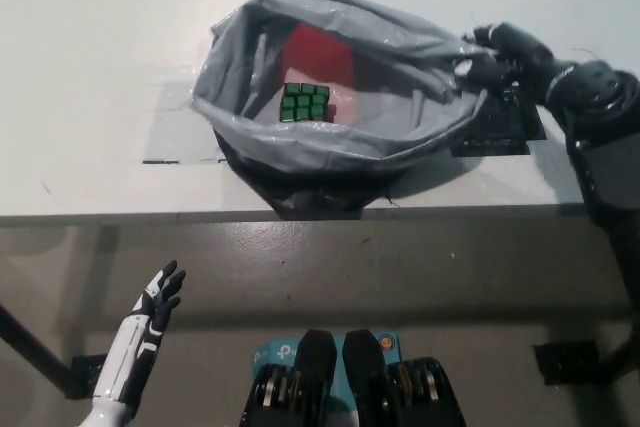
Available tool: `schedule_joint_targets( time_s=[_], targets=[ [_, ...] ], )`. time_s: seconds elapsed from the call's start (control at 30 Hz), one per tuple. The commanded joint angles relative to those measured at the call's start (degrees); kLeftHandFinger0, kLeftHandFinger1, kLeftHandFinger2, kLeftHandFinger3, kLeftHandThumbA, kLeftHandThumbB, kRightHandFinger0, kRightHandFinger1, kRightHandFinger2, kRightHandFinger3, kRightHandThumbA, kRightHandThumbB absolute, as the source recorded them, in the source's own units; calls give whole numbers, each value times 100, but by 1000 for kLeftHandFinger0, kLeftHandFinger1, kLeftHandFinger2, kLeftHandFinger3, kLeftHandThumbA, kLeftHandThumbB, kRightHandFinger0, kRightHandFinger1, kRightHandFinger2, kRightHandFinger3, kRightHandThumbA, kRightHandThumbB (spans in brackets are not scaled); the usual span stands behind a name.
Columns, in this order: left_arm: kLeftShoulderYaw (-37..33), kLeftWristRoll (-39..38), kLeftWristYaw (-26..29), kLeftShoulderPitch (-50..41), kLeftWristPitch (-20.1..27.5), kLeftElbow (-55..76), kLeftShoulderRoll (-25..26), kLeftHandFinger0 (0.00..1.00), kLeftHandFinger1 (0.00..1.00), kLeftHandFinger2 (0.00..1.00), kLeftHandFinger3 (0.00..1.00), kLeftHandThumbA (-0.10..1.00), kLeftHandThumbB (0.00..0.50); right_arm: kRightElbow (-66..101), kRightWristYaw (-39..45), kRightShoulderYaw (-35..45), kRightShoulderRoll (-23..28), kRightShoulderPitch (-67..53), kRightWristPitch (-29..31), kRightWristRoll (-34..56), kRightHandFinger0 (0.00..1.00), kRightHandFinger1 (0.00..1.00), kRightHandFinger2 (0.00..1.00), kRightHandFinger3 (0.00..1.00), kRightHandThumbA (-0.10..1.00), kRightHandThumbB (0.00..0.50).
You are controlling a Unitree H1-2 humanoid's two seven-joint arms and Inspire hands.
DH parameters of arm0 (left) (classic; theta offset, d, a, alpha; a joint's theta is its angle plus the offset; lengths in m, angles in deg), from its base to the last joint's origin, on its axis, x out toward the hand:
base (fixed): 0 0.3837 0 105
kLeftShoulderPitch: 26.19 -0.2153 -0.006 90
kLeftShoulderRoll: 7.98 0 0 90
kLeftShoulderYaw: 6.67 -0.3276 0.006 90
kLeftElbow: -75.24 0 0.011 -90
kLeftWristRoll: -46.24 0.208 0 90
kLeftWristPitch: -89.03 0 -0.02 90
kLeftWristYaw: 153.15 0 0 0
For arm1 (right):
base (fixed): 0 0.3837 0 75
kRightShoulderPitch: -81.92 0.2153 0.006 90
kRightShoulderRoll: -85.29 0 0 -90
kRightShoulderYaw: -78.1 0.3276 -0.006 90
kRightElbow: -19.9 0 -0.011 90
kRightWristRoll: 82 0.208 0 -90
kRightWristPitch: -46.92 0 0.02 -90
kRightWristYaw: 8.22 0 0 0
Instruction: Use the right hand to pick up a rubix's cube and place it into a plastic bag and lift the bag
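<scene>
The rubix's cube (305,103) sits inside the plastic bag (330,142) (green face up), so only lifting remains. The right hand (490,57) pinches the bag's right rim for that; the left hand (160,299) hangs released below the bag.

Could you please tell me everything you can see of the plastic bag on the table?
The plastic bag is grey, thin and crinkled, slightly translucent, with a darker underside bunched at the table's near edge. Its mouth gapes wide, the rim rolled into a rough oval. Inside lies the cube, green face up, with a red patch behind it. The black right hand is shut on the rim at the far right. The white left hand hangs open below the table, away from it.
</scene>
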Motion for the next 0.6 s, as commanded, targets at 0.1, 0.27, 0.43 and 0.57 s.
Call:
schedule_joint_targets(
  time_s=[0.1, 0.27, 0.43, 0.57],
  targets=[
    [-12, 17, -23, 90, 113, 70, 70, 1000, 1000, 1000, 1000, 1000, 324, 702, -107, 1416, -547, 924, -657, 2316, 0, 256, 633, 550, -100, 204],
    [-6, 43, -2, 108, 68, 83, 63, 1000, 1000, 1000, 1000, 1000, 318, 702, -586, 1679, -881, 1528, -657, 2945, 0, 205, 658, 1000, -100, 156],
    [8, 41, 16, 112, 38, 91, 51, 1000, 1000, 1000, 1000, 1000, 314, 363, -1030, 1802, -1107, 2179, -657, 2961, 0, 169, 678, 852, -100, 159],
    [4, 48, 20, 143, 139, 15, 58, 1000, 1000, 1000, 1000, 1000, 301, -3, -1109, 1864, -1184, 2670, -657, 2869, 0, 201, 741, 948, -100, 149]
  ],
)
